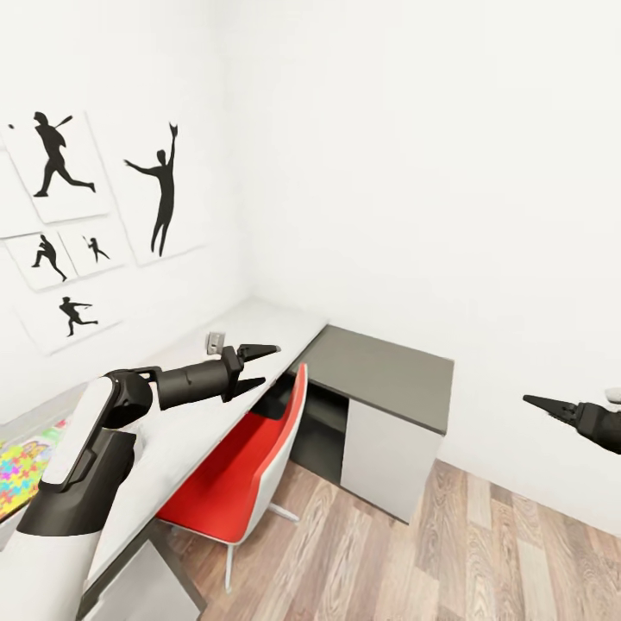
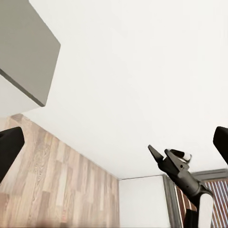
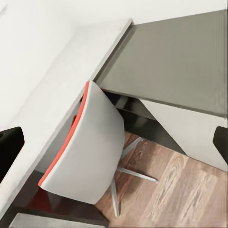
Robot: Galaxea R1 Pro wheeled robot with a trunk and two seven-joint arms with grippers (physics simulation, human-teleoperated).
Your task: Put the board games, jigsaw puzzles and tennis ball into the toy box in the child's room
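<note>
A colourful jigsaw puzzle [image 1: 21, 466] lies in the toy box on the white desk [image 1: 267, 323] at the head view's lower left edge, partly cut off by the frame and by my left arm. My left gripper [image 1: 259, 367] hovers open above the desk's middle, holding nothing. Its dark fingertips [image 2: 7, 147] sit far apart at the edges of the left wrist view. My right gripper [image 1: 552, 405] hangs over the floor at the far right, well away from the desk. Its fingertips [image 3: 9, 145] stand wide apart with nothing between them, so it is open.
A red and white swivel chair [image 1: 250, 448] is tucked under the desk. A dark grey cabinet [image 1: 388, 379] fills the corner beside it. A small grey item [image 1: 216, 342] sits on the desk by the wall with silhouette posters [image 1: 164, 190]. Wooden floor [image 1: 483, 552] lies to the right.
</note>
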